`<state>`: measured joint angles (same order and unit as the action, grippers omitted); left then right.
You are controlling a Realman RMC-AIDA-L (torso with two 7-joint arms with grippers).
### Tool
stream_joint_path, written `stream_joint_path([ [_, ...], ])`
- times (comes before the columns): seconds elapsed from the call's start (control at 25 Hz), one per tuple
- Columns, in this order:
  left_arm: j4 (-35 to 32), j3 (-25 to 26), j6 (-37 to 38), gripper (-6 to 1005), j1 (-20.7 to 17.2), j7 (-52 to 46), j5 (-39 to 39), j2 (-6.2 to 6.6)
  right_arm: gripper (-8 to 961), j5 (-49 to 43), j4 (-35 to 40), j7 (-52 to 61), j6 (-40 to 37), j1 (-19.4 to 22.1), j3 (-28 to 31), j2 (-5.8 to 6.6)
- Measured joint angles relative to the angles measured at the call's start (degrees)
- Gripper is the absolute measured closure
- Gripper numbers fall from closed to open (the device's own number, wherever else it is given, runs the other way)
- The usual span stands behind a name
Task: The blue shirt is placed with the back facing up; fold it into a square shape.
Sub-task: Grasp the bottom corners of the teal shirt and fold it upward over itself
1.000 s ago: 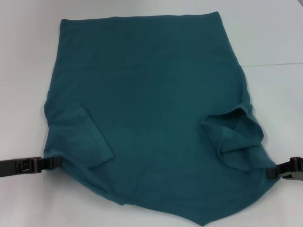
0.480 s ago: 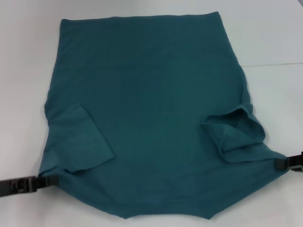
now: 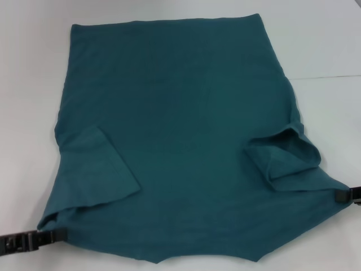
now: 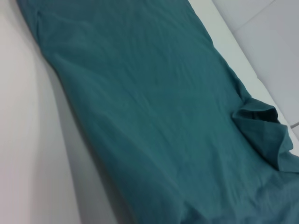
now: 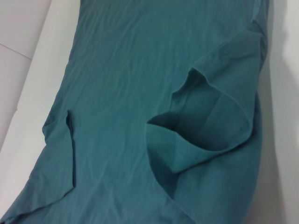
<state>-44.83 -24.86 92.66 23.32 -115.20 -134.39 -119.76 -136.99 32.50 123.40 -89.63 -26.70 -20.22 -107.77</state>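
While the blue shirt [image 3: 180, 135] is lying on the white table [image 3: 327, 45], the left gripper [image 3: 55, 234] and right gripper [image 3: 340, 196] are clamping its near corners.

Blue shirt [image 3: 180, 130], plain teal side up, spread flat, both sleeves folded inward, near corners stretched outward

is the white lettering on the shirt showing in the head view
No, the blue shirt shows only plain teal fabric in the head view, with both sleeves folded in over it and no lettering anywhere.

One blue shirt [image 3: 180, 141]; two grippers: left gripper [image 3: 53, 236]; right gripper [image 3: 340, 196]
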Motion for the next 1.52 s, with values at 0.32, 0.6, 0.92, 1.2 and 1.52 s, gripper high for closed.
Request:
stream_joint_path([
  [0.32, 0.19, 1.91, 1.16, 987, -2.15, 0.49, -0.66, -0.41, 911, 1.34, -0.08, -2.02, -1.92, 2.48, 1.88, -0.01],
  [0.6, 0.27, 2.16, 2.92, 987, -4.01, 1.32, -0.70, -1.13, 911, 2.05, -0.28, -6.14, -4.81, 4.92, 2.74, -0.35],
  [0.92, 0.58, 3.64, 5.65, 987, -4.86, 2.22, -0.69, -1.38, 910, 2.19, 0.04, -10.02, -9.80, 9.03, 4.38, -0.86],
  [1.2, 1.22, 3.67, 7.83, 987, -5.88, 3.62, -0.70, -1.82, 910, 2.19, 0.76, -10.77, -10.84, 11.60, 6.24, 0.04],
  [1.52, 1.87, 3.69, 11.06, 987, -7.32, 5.79, -0.51, -2.43, 911, 2.08, 1.72, -10.76, -11.54, 12.49, 6.86, 0.92],
])
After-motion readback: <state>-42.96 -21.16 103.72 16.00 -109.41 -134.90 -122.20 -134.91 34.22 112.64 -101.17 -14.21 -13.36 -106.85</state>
